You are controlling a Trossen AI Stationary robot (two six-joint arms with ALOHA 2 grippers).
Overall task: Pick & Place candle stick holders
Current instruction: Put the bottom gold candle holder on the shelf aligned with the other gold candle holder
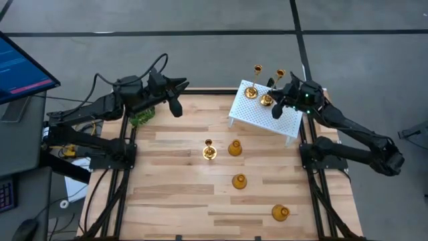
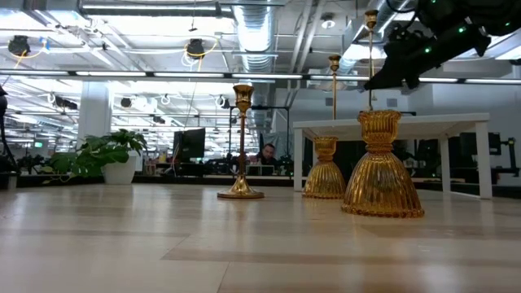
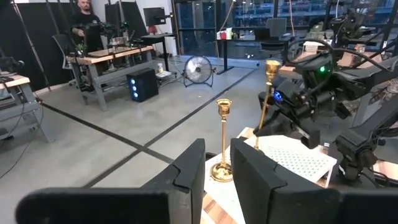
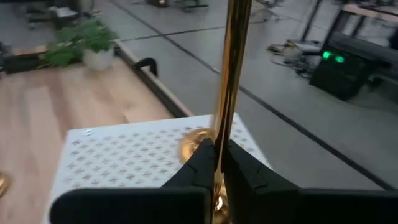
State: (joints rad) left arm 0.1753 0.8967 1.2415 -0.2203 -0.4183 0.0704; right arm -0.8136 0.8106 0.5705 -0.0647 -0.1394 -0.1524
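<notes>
Two tall brass sticks stand over the white perforated stand [image 1: 261, 115]: one [image 1: 253, 84] rests on its round base, and my right gripper [image 1: 277, 107] is shut on the stem of the other [image 1: 271, 90]. A third tall stick [image 1: 209, 151] stands on its base on the wooden table. Three squat amber holders [image 1: 235, 148] [image 1: 239, 181] [image 1: 280, 213] sit on the table. My left gripper [image 1: 176, 102] is open and empty above the table's far left, beside the plant [image 1: 142, 118]. My right gripper pinches the tall stick's thin stem [image 4: 225, 127] between its two fingers, low on the stem. The fingers lie across the stem, coming from the table's right side. The stick is upright over the stand; whether its base [image 1: 266, 100] rests on the stand, I cannot tell.
The stand is at the table's far right, with the free stick [image 3: 222, 140] close beside the held one [image 3: 266, 99]. A monitor [image 1: 20, 67] is off the table's left. In the low view the nearest squat holder [image 2: 381, 167] is in front of the stand.
</notes>
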